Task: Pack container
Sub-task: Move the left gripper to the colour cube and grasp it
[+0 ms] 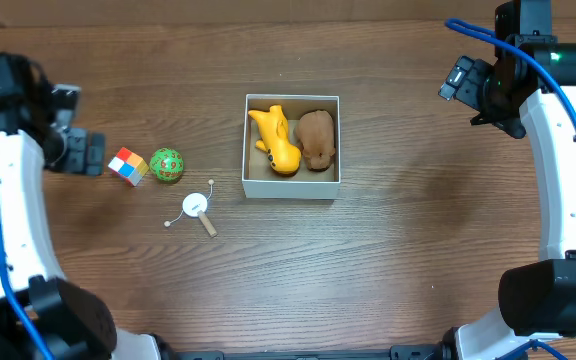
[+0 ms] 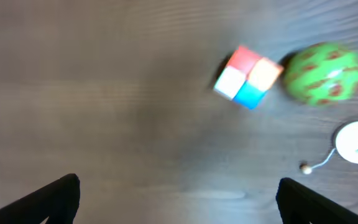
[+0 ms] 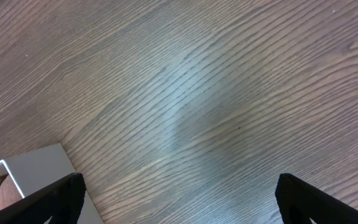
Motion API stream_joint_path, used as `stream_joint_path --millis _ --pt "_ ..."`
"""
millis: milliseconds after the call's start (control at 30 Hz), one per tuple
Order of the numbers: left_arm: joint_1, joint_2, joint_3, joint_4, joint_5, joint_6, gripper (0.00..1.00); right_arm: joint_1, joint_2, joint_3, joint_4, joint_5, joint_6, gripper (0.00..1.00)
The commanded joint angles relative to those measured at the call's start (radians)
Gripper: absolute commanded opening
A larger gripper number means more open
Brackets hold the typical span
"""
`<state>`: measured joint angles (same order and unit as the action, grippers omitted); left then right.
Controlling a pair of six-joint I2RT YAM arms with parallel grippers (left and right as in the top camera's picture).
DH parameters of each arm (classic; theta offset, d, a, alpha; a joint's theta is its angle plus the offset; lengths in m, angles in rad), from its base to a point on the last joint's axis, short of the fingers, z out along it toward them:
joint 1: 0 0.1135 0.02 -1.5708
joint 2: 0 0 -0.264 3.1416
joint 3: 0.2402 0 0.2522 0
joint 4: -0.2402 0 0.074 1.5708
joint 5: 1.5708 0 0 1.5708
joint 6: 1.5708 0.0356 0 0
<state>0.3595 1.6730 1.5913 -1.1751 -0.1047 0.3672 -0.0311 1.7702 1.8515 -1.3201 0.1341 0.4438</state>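
Observation:
The container [image 1: 291,187], a square white-walled box, sits mid-table. Inside it lie a yellow toy [image 1: 276,140] and a brown toy [image 1: 316,138]. To its left on the table are a coloured cube [image 1: 127,165], a green ball [image 1: 166,165] and a small white drum toy with a wooden handle [image 1: 197,208]. My left gripper [image 1: 78,150] is open just left of the cube, holding nothing. The left wrist view shows the cube [image 2: 248,76] and ball [image 2: 323,73] ahead of the open left gripper [image 2: 178,199]. My right gripper [image 1: 465,85] is open, far right of the container, whose corner [image 3: 36,168] shows in its view.
Wood-grain table all round. The white drum toy [image 2: 356,142] lies at the right edge of the left wrist view. Under the right gripper [image 3: 178,199] there is only bare table.

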Motion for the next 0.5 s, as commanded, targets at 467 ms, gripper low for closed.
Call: stream_joint_path --millis 467 --pt "0.111 0.2 -0.002 0.015 0.438 -0.192 1.0 0.003 -0.005 0.007 0.006 0.0 0.002 1.0"
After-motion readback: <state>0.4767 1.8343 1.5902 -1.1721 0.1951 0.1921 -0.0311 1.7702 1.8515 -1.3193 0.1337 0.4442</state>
